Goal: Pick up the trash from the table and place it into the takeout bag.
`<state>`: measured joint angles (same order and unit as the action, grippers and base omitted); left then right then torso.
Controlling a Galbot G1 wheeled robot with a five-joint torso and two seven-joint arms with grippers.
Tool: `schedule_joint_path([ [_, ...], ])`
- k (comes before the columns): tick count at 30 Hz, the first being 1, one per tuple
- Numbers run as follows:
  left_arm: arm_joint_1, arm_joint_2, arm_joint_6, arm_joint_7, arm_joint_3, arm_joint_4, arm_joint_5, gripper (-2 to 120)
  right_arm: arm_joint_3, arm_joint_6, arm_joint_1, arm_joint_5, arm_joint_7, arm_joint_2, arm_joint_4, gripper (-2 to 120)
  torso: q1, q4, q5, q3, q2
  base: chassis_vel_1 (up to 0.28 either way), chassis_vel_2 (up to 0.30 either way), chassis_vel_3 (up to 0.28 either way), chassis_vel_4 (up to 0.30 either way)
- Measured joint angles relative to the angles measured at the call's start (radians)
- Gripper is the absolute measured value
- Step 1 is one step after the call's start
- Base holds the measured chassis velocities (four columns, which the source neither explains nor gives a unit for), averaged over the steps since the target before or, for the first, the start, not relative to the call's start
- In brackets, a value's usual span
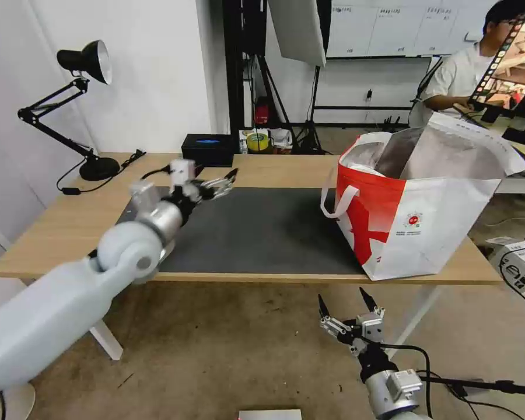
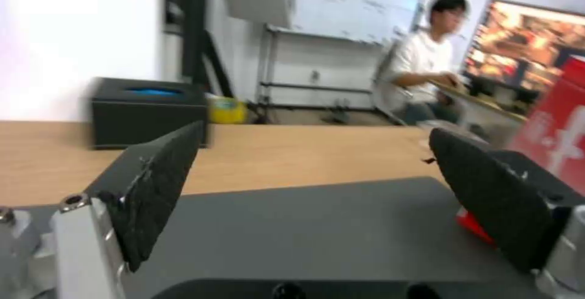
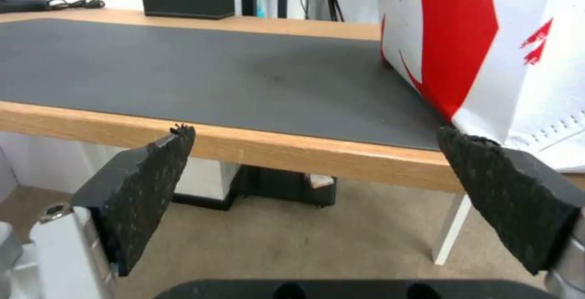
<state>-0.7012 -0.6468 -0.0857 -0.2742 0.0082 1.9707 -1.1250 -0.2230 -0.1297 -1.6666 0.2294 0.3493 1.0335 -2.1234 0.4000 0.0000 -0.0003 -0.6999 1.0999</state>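
Nearest you, the right gripper (image 1: 349, 303) hangs below the table's front edge, fingers pointing up and spread wide with nothing between them; judged from that, it is simply parked clear of the work. Just above and beyond it stands the takeout bag (image 1: 420, 221) at the right end of the table (image 1: 58, 227), mouth propped open, likely so things can drop straight in. The left gripper (image 1: 219, 184) hovers over the far left part of the dark grey mat (image 1: 262, 233), jaws well apart and empty, touching nothing; the mat ahead of it lies bare, so you have no trash to reach for on the table. Beyond its fingertips sits the black box (image 1: 207, 149); further left, the black desk lamp (image 1: 81, 105).
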Motion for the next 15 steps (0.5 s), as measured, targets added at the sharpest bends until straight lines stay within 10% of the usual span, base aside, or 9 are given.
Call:
schedule_joint_path([
  [15,-0.617,-0.097,0.241,0.068,-0.436,0.024,0.279,100,0.0,0.0,0.0,0.0,0.0,0.0,0.0,100,0.0,0.0,0.0002,0.0,0.0,0.0,0.0,0.0,0.0],
])
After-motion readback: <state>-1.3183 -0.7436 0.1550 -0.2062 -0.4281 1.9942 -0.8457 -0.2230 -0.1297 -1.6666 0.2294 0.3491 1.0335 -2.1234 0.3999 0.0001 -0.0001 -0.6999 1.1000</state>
